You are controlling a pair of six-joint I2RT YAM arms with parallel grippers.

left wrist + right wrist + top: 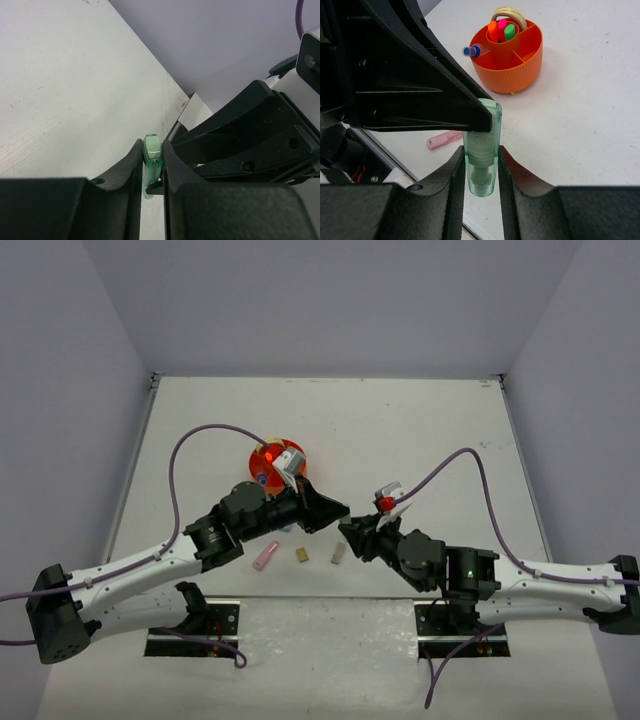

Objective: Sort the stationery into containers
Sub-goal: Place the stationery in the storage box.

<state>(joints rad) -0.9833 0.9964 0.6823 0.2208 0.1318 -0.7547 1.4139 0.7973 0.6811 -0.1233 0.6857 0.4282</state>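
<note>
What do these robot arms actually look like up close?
Both arms are alike: the left arm and right arm have white links, chunky black joints and a purple cable running to each wrist. Their fingers are matte black and wedge-shaped. A small red part shows on the right arm.

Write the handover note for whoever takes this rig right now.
Claws: the left claw is shut on the green capsule. The right claw grips the same capsule, a hand-over in the air between the arms.
Done: orange, pink and green highlighters stand in the central well of the orange organiser. A blue-ended item sits in an outer compartment, and the tape ring is at its far side.
Left: the green capsule, plus the pink capsule, tan block and grey block on the table.
</note>
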